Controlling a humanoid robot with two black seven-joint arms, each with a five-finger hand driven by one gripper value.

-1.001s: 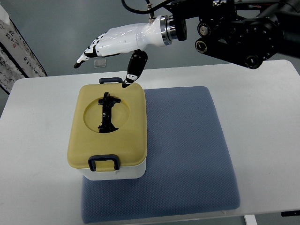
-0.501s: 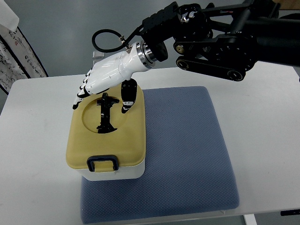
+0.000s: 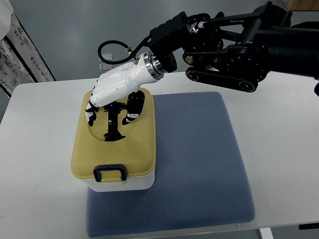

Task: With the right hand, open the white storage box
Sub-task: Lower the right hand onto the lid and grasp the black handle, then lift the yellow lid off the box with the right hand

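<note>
Right robot hand [image 3: 110, 97] over tan lid [image 3: 115, 142], fingers curled loosely, gripping nothing. Black handle [image 3: 113, 121] directly beneath, long axis 12-to-6. Front latch [image 3: 110, 173] at 6 o'clock.

Looks like a robotics lab or test room: bare white table [image 3: 279, 129] before a plain grey wall [image 3: 65, 30], blue-grey padded mat [image 3: 199, 164] laid on the table, black jointed robot arm [image 3: 239, 45] above it, curtain with black writing-like print at the wall's left.
</note>
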